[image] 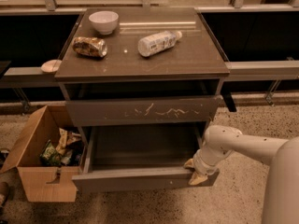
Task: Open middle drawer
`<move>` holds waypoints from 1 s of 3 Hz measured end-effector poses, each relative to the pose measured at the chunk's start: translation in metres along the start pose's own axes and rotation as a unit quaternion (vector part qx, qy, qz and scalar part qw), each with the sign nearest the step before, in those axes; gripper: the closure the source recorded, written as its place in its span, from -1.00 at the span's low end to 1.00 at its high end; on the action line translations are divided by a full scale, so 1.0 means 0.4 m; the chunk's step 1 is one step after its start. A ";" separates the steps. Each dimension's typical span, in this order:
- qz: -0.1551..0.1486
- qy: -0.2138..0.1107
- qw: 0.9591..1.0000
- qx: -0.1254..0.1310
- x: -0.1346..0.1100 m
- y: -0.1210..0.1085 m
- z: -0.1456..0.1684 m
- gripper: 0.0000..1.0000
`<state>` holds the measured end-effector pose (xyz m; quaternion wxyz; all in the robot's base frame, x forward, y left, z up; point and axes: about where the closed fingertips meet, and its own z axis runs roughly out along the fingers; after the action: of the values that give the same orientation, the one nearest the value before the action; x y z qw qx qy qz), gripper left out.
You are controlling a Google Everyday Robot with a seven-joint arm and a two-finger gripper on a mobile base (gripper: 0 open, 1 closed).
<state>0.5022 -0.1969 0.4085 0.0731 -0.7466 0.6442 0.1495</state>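
Observation:
The middle drawer (140,178) is pulled well out of the grey-brown cabinet. Its plain flat front faces me and its inside (142,146) looks bare. Above it is the taller front with long white scratch marks (140,111), which is pushed in. My gripper (196,174) is at the right end of the middle drawer's front, at its top edge. The white arm (243,146) reaches in from the right. The shortest front is out of view.
On the cabinet top (196,55) are a white bowl (103,21), a crumpled drink can (89,46) and a plastic bottle lying on its side (158,42). An open cardboard box with wrappers (42,155) stands on the floor to the left of the drawer. A railing runs behind.

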 end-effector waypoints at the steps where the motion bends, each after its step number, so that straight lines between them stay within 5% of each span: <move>1: 0.000 -0.003 1.000 0.007 -0.004 -0.001 -0.007 0.76; 2: 0.010 -0.015 1.000 0.018 0.004 0.012 -0.013 0.82; 3: 0.010 -0.015 1.000 0.018 0.001 0.012 -0.012 0.46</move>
<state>0.4982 -0.1995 0.4131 0.0951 -0.7363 0.6530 0.1496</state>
